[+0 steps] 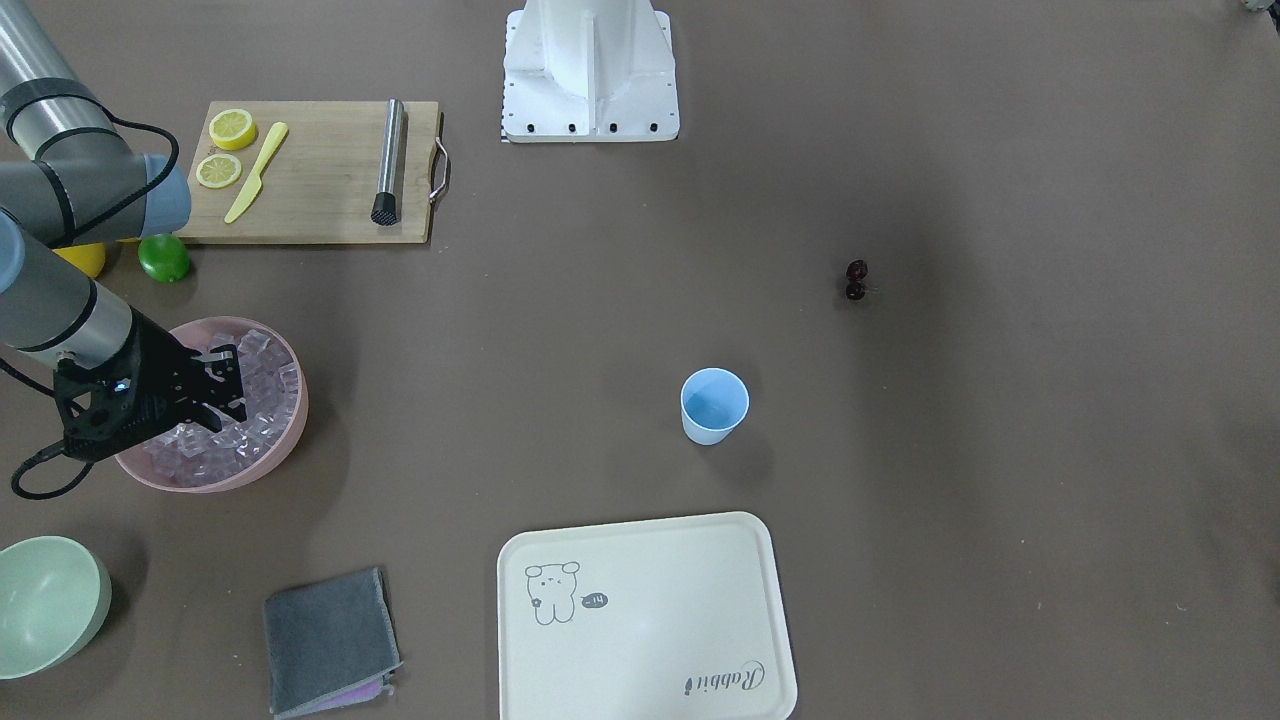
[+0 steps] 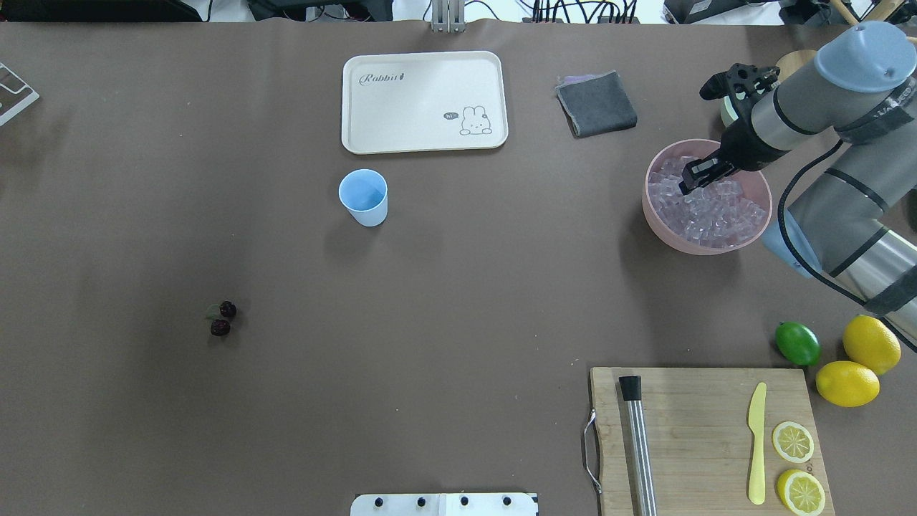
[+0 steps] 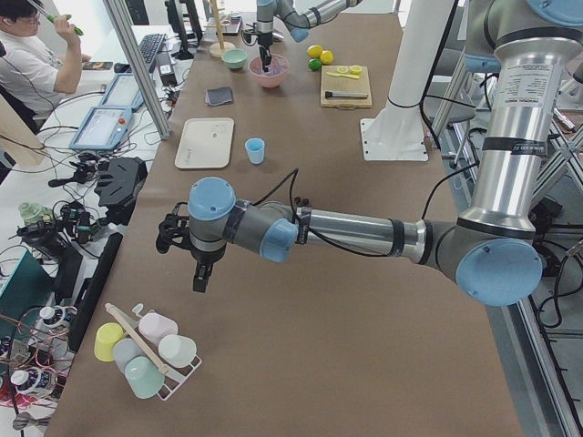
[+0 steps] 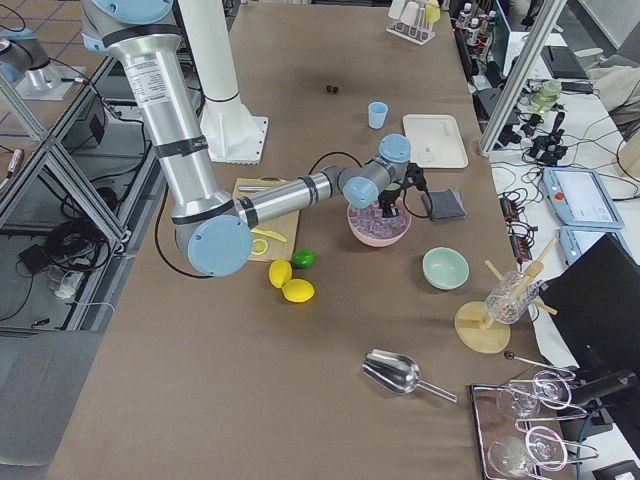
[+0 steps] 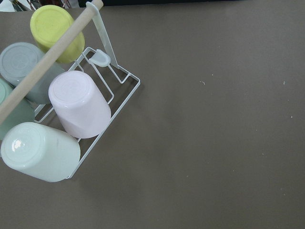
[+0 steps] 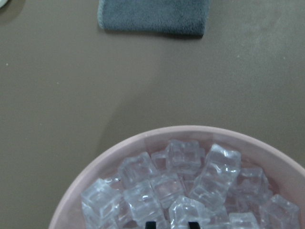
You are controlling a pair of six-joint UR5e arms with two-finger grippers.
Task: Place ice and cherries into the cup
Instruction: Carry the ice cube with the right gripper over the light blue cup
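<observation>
**Overhead view, 12 o'clock pointing away from the robot.** The cup (image 2: 363, 197) stands left of centre.

- **From the cup:** the tray (image 2: 415, 107) lies near, at 1 o'clock. The cherries (image 2: 223, 319) lie well apart, between 7 and 8 o'clock. The bowl (image 2: 653, 218) stands well apart at 3 o'clock, with the ice (image 2: 716, 211) in it.
- **From the bowl:** a cloth (image 2: 597, 104) lies at 10 o'clock and the cutting board (image 2: 702, 423) at 6 o'clock.
- **On the board:** a rod (image 2: 637, 444) lies along the 9 o'clock edge and a knife (image 2: 756, 443) right of centre. Two lemon slices (image 2: 792, 441) lie at the knife's 3 to 4 o'clock.
- **Off the board's 1 o'clock corner:** a lime (image 2: 797, 342) lies there, with two lemons (image 2: 870, 344) at its 3 to 4 o'clock.
</observation>
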